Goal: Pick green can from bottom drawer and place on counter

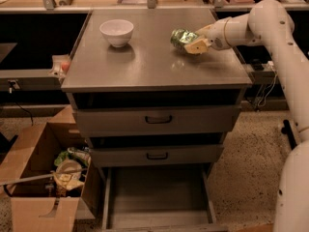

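The green can (180, 37) is shiny and crinkled and lies tilted in my gripper (189, 41), just above the right part of the counter (154, 62). The gripper comes in from the right on the white arm (260, 25) and is shut on the can, with a tan finger (197, 46) over its near side. The bottom drawer (157, 197) is pulled open below, and its grey floor shows nothing on it.
A white bowl (117, 32) stands on the counter's back left. Two upper drawers with black handles (158, 119) are closed. An open cardboard box (46, 178) with rubbish stands on the floor to the left. Shelving and cables sit behind.
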Tool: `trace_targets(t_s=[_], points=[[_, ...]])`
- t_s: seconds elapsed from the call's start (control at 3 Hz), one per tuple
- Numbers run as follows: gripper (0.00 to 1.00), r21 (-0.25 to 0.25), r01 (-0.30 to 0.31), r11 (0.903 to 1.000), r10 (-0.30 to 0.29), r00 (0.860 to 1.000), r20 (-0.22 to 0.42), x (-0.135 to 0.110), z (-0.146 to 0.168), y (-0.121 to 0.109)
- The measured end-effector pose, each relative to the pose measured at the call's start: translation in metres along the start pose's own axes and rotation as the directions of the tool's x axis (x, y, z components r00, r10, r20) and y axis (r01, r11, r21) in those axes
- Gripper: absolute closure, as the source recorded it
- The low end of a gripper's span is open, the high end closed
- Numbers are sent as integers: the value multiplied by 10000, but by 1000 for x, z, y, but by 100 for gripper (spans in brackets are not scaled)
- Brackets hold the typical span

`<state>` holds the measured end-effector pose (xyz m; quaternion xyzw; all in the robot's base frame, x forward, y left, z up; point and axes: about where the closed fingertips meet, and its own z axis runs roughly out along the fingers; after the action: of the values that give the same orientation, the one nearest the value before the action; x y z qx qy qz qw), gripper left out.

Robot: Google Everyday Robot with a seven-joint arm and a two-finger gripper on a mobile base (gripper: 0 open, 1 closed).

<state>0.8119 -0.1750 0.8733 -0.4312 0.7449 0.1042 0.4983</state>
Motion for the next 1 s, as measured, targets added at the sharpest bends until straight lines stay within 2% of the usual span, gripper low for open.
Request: trace_targets(t_s=[0.33,0.67,1.0], points=[[95,79,-338,9994,341,9988,-338,6,7,-12],[79,92,-389,9992,392,9985,-386,7,8,-14],[55,92,-389,9992,392,9985,-386,7,8,-14]])
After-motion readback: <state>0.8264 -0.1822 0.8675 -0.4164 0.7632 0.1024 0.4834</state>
